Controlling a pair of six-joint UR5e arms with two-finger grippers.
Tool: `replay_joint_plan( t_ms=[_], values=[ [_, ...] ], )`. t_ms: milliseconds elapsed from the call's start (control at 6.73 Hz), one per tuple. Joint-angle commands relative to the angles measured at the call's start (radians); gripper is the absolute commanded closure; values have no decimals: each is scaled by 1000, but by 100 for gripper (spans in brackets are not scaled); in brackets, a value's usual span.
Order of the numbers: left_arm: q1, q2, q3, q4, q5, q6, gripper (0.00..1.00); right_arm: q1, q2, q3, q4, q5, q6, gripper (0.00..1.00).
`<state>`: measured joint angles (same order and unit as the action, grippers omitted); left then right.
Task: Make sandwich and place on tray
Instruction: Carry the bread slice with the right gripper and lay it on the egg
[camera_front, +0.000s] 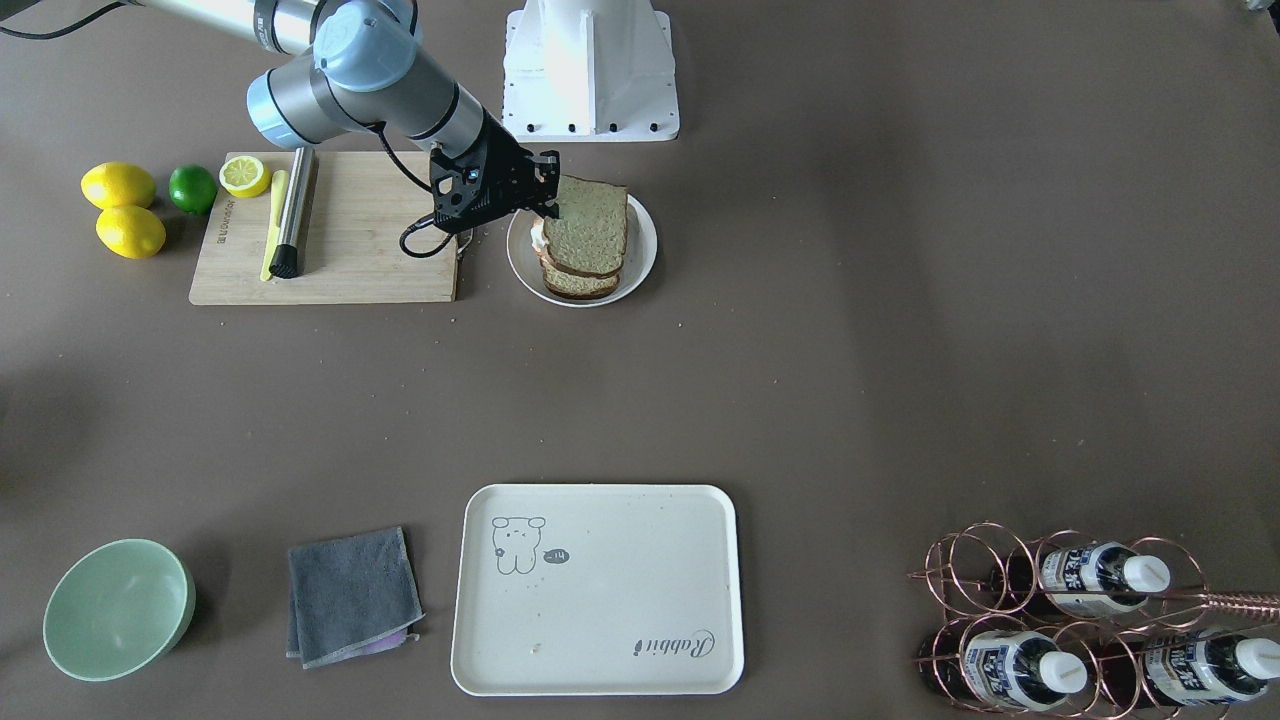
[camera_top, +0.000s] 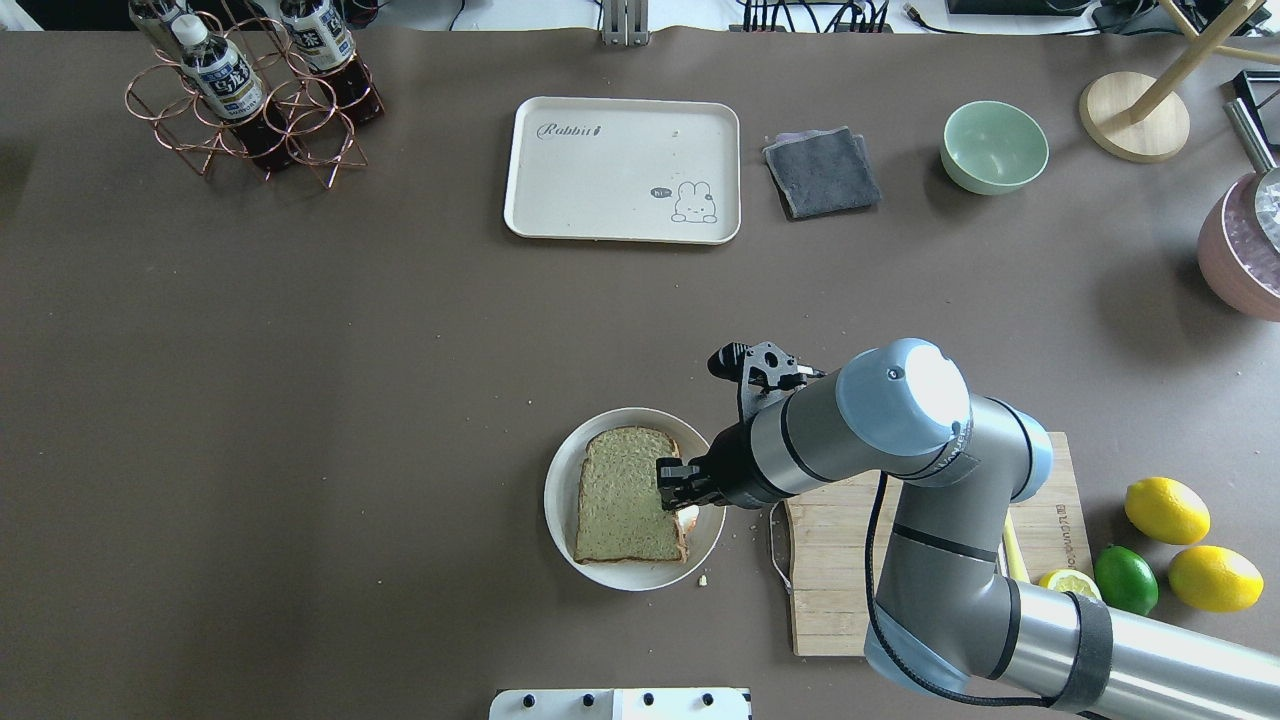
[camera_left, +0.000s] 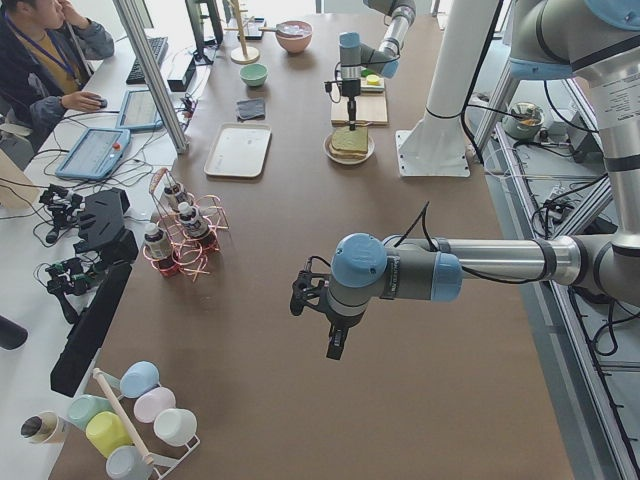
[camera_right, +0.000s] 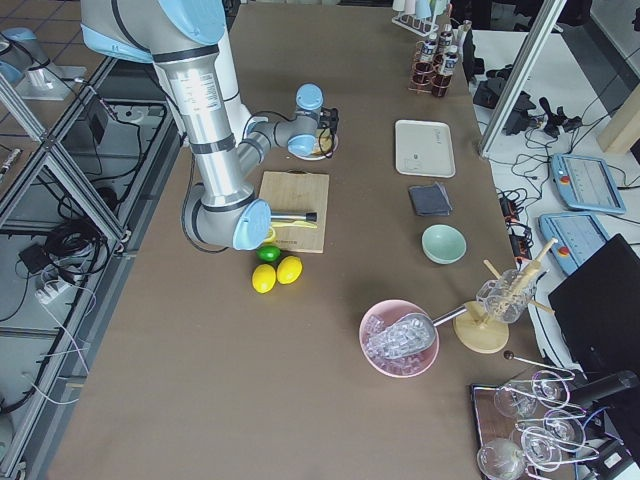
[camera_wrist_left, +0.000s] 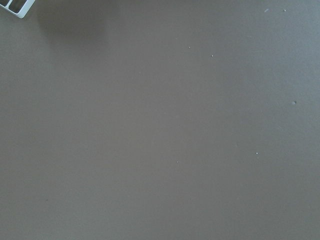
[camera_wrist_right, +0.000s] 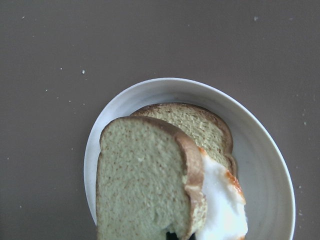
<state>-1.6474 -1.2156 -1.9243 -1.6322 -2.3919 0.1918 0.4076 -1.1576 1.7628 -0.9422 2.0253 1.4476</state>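
A round white plate (camera_front: 642, 260) holds a lower bread slice (camera_wrist_right: 200, 122) with a white fried egg (camera_wrist_right: 220, 200) on it. My right gripper (camera_front: 547, 203) is shut on the edge of the top bread slice (camera_front: 590, 225), which tilts over the egg and lower slice; it also shows in the overhead view (camera_top: 625, 495) and the right wrist view (camera_wrist_right: 140, 185). The cream tray (camera_front: 620, 570) with the rabbit drawing lies bare at the table's far side from the robot. My left gripper (camera_left: 335, 342) hangs over bare table, seen only from the side, so I cannot tell its state.
A wooden cutting board (camera_front: 360, 250) with a steel tool, a yellow knife and a lemon half lies beside the plate. Two lemons and a lime (camera_front: 193, 188) lie beyond it. A green bowl (camera_front: 118, 608), grey cloth (camera_front: 350, 595) and bottle rack (camera_front: 1080, 620) flank the tray.
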Motion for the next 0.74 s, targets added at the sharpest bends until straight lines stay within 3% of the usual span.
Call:
replay_joint_plan(
  t_ms=[0,149,297,446,595],
  values=[
    [0,2,-1,0,0,-2,3,0,-5,0,-1,0,2,68],
    [3,-5,-1,3,-1,-35,3,0,-5,0,-1,0,2,40],
    [14,-25,-2,-11,-35,-110,3,5,-7,3,-1,0,3,1],
    [71,-65,-19,-11,-102,-199,3,37,-17,24,-10,10,4,1],
    [187,-112,-74,-24,-108,-365,3,113,-71,70,-15,100,2,1]
  ],
)
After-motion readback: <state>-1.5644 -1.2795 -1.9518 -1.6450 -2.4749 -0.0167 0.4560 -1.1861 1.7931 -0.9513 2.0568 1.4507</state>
